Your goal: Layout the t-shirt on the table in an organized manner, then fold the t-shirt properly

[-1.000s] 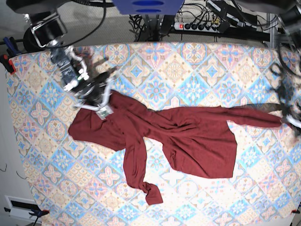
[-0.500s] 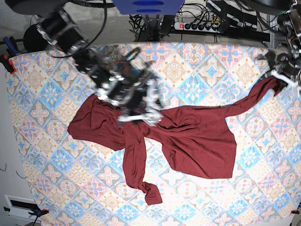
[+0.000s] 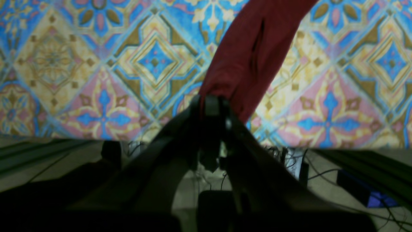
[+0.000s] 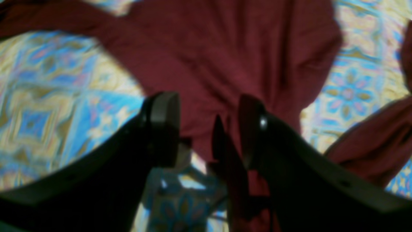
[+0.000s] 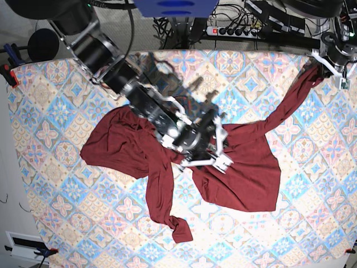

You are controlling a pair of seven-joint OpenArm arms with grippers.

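Item: t-shirt (image 5: 240, 167), dark maroon, long-sleeved, lying crumpled across the middle of the tabletop (image 5: 50, 184).

Change noted: the right gripper (image 5: 203, 146) has travelled from the garment's left shoulder to its centre, jaws now standing partly apart over the cloth and holding nothing that can be seen. The left gripper (image 5: 329, 62), jaws closed on the cuff, has carried one sleeve (image 5: 290, 103) from low at the right edge up to the far right corner.

Meaning, as judged: that sleeve is now drawn out straight; the layout step is under way and folding is not begun.

Obscured: the right arm covers the collar area; the right wrist view is blurred; the other sleeve (image 5: 164, 201) ends bunched near the front.
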